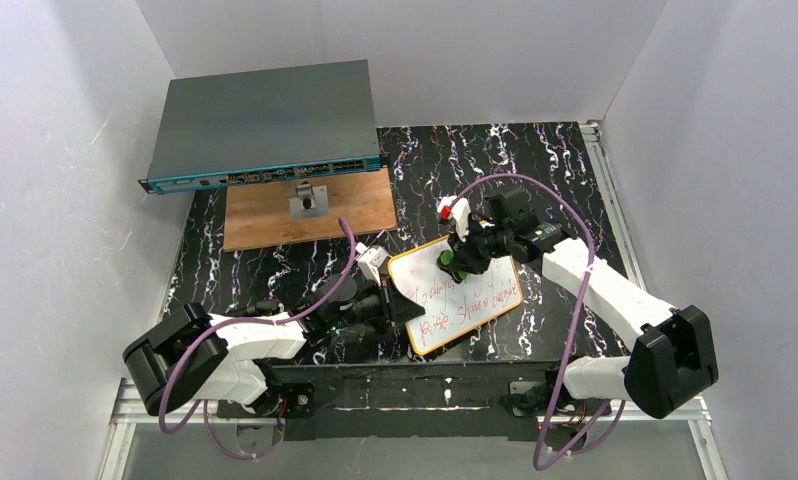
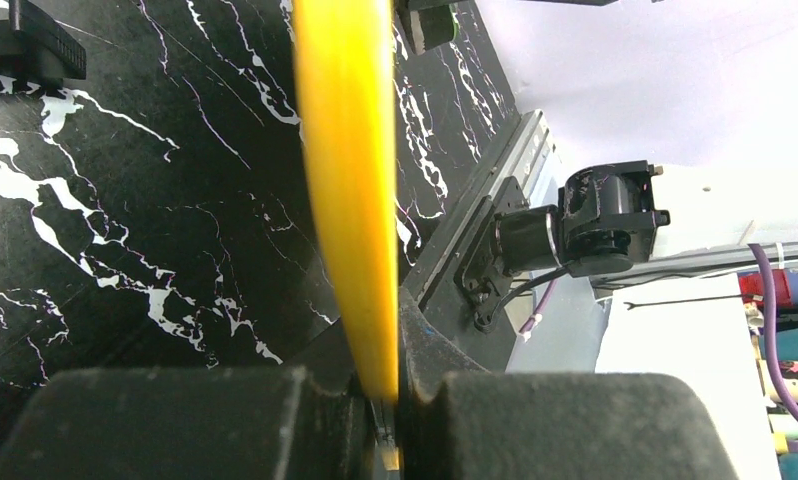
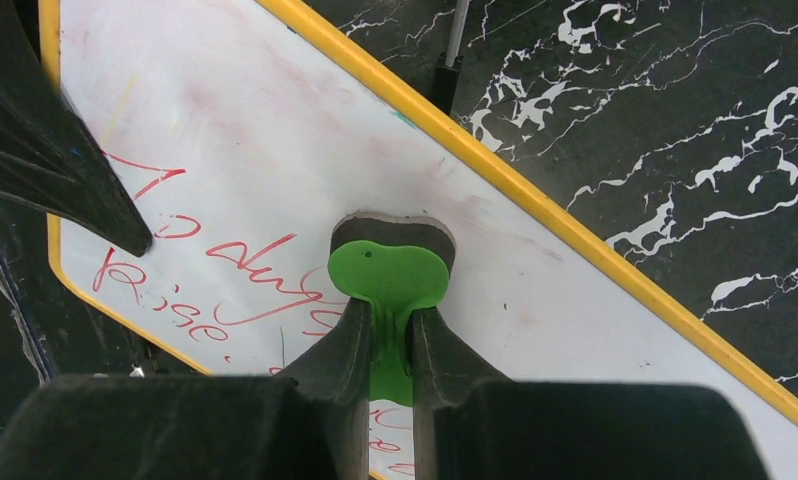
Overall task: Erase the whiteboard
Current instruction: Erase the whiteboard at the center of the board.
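Observation:
The whiteboard [image 1: 467, 298] is held slanted above the black marbled table, with red writing across its lower half. My left gripper [image 1: 397, 302] is shut on the board's left edge; in the left wrist view the orange rim [image 2: 347, 180] runs edge-on into the left gripper [image 2: 385, 385]. My right gripper [image 1: 451, 262] hovers over the board's upper left part, shut on a green eraser [image 3: 388, 282]. The eraser's dark felt face rests against the whiteboard [image 3: 275, 130] just above the writing, between the closed fingers of the right gripper [image 3: 385, 345].
A grey network switch [image 1: 265, 125] sits at the back left, overhanging a brown wooden board [image 1: 275, 222] that carries a small metal bracket [image 1: 308, 203]. White walls enclose three sides. The right arm's base [image 2: 605, 215] and a metal rail line the near edge.

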`<state>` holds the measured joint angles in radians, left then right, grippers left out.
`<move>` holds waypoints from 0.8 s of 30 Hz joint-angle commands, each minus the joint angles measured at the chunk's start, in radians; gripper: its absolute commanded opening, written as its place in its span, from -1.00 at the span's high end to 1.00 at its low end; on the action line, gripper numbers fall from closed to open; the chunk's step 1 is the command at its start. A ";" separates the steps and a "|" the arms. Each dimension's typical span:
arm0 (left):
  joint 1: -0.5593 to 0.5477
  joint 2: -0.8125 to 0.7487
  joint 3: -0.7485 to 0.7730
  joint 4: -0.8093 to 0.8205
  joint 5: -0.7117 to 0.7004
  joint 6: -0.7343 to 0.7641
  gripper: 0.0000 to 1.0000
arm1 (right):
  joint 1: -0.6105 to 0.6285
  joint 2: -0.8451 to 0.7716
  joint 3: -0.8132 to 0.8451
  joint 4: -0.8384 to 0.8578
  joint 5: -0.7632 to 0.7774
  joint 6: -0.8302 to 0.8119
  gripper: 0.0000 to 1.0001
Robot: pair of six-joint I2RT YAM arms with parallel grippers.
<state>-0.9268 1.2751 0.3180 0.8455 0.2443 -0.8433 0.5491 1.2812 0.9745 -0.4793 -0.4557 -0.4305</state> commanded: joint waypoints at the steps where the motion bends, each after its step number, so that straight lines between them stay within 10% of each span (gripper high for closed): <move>1: -0.020 -0.042 0.014 0.175 0.084 0.061 1.00 | 0.000 0.005 -0.019 0.010 0.079 -0.024 0.97; 10: -0.019 -0.030 0.013 0.187 0.069 0.052 1.00 | 0.150 -0.041 -0.037 -0.153 0.121 -0.279 0.97; 20: -0.018 -0.043 0.009 0.180 0.065 0.053 1.00 | 0.092 -0.052 -0.068 0.065 0.489 -0.140 0.97; 24: -0.018 -0.040 0.008 0.183 0.064 0.051 1.00 | 0.093 -0.032 -0.011 0.027 0.401 -0.116 0.97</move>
<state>-0.9257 1.2778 0.3088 0.8665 0.2169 -0.8387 0.6506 1.2190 0.8978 -0.5014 -0.0975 -0.5903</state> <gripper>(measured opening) 0.037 0.188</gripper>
